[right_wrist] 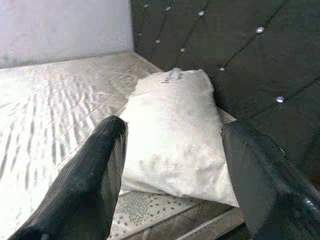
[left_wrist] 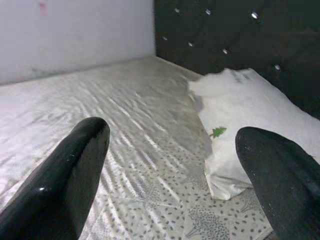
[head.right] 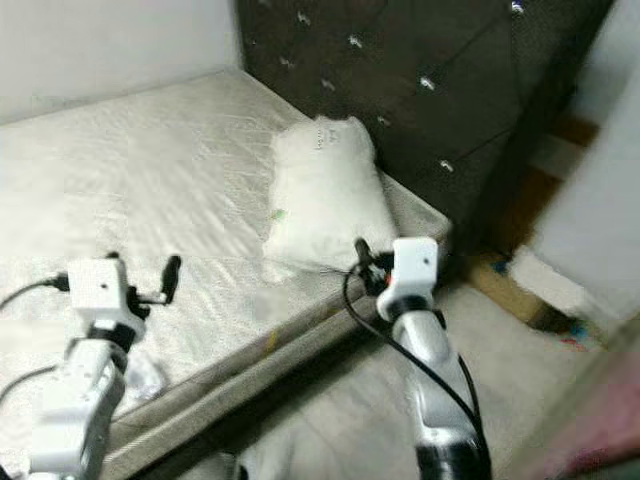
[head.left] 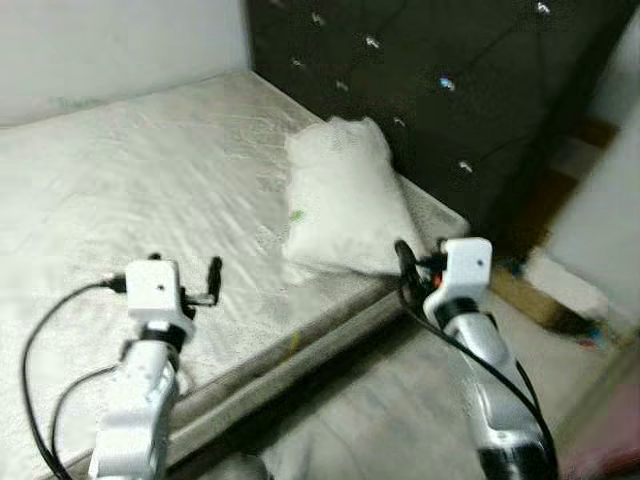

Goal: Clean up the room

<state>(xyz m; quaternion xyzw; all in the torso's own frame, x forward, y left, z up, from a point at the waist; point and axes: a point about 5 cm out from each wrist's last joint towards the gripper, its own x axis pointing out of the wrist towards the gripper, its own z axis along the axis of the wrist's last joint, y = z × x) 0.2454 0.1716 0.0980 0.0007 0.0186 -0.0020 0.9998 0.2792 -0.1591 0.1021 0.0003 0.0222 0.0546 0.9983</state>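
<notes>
A white pillow point(head.left: 345, 200) lies at the centre of the head views, on the bare mattress point(head.left: 150, 190) close to its near corner, its far end against the dark tufted headboard point(head.left: 440, 80) that fills the upper right. By the look of it the tidying has hardly begun: the pillow sits askew near the mattress edge, nothing is held, and the part of the bed in view carries no sheet or cover. The right gripper point(head.left: 403, 258) hangs at centre right, just off the pillow's near corner and over the bed's edge, its fingers spread wide with nothing between them; in its wrist view the pillow lies straight ahead between the two fingers. The left gripper point(head.left: 214, 272) hovers at lower left over the mattress, likewise spread and empty, well apart from the pillow. Likely next is closing in on the pillow to straighten it. At the right edge of the frame, beyond the bed, some blurred clutter point(head.left: 560, 300) sits on the floor, too smeared to name. Black cables loop from both wrists and could snag.
</notes>
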